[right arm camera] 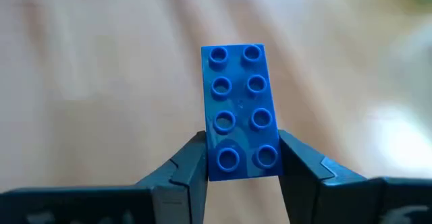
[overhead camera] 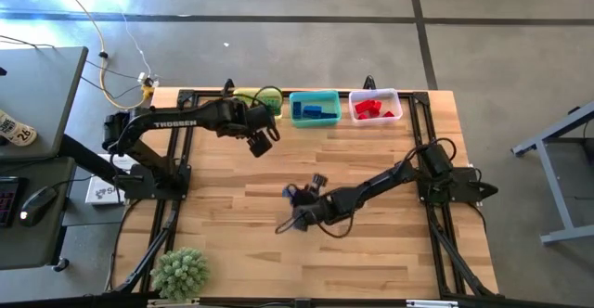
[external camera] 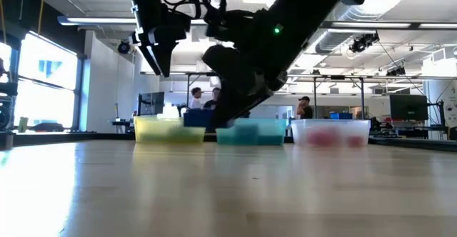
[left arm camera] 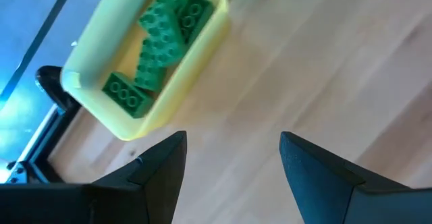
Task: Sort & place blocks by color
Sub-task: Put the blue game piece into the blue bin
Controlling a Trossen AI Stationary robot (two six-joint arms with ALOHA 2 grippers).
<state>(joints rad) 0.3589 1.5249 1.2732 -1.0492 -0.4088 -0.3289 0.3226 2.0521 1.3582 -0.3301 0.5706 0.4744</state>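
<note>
My right gripper (overhead camera: 295,199) hangs over the middle of the table, shut on a blue two-by-four studded block (right arm camera: 239,106). My left gripper (left arm camera: 233,163) stands open and holds nothing, above the bare wood just in front of the yellow bin (left arm camera: 196,69), which holds several green blocks (left arm camera: 158,48). Along the far edge stand the yellow bin (overhead camera: 252,97), a teal bin (overhead camera: 314,107) with blue blocks and a clear bin (overhead camera: 376,106) with red blocks. In the high view the left gripper (overhead camera: 263,141) is to the left of the teal bin, on its near side. My right gripper pinches the blue block's two long sides (right arm camera: 270,160) between its two fingers, at the block's end nearest the wrist. The block juts out forward past the fingertips with its studs facing the wrist camera. It is lifted clear of the table.
A spiky green plant (overhead camera: 181,271) sits at the near left corner. The wood between the grippers and the bins (overhead camera: 371,160) is bare. In the low view, people (external camera: 203,98) stand in the room behind the bins.
</note>
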